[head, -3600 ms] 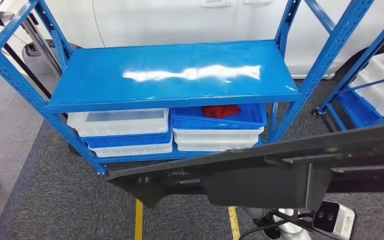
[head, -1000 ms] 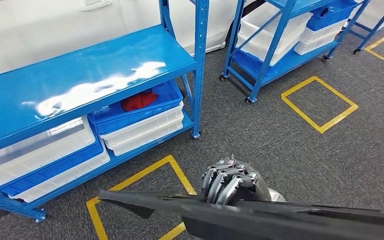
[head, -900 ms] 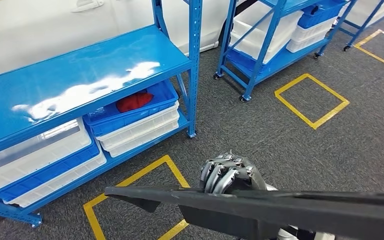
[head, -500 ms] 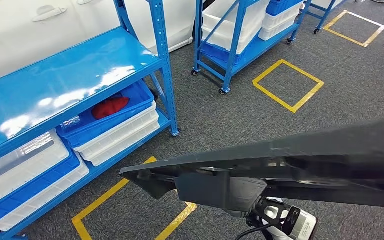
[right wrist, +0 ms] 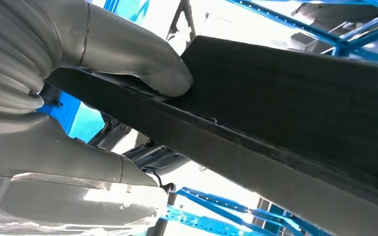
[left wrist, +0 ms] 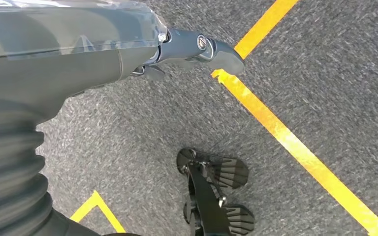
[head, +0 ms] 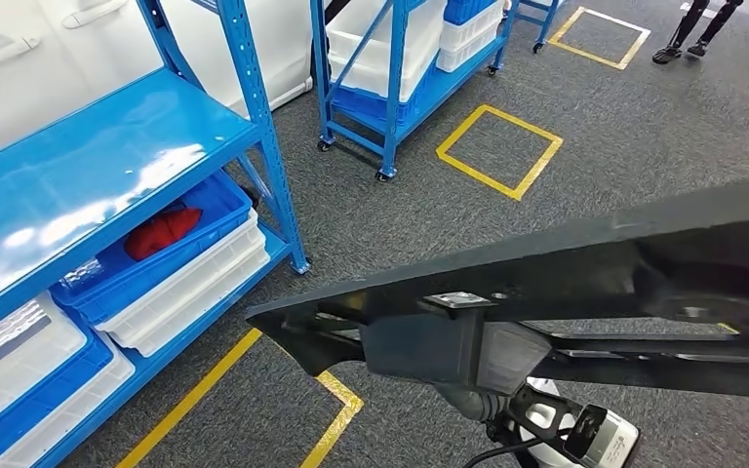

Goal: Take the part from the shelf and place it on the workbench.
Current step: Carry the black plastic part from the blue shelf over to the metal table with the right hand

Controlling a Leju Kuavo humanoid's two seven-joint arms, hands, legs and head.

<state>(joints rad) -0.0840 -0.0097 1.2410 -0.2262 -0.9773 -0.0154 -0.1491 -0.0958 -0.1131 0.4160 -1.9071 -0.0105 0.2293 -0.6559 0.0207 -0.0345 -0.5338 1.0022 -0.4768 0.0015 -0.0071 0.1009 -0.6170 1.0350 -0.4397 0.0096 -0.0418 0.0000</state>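
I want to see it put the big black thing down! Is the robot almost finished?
Partly. Done: the long black part is off the blue shelf, whose top is bare. In hand: the right hand holds the part, thumb pressed on it; the left hand hangs over the carpet with nothing in it. Left: reaching the workbench and setting the part down. No workbench is in sight.

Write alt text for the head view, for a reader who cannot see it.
A long, flat black plastic part stretches across the foreground, carried above grey carpet marked with yellow tape squares. To the left stands a blue metal shelf with stacked blue and white bins, one holding a red cloth.
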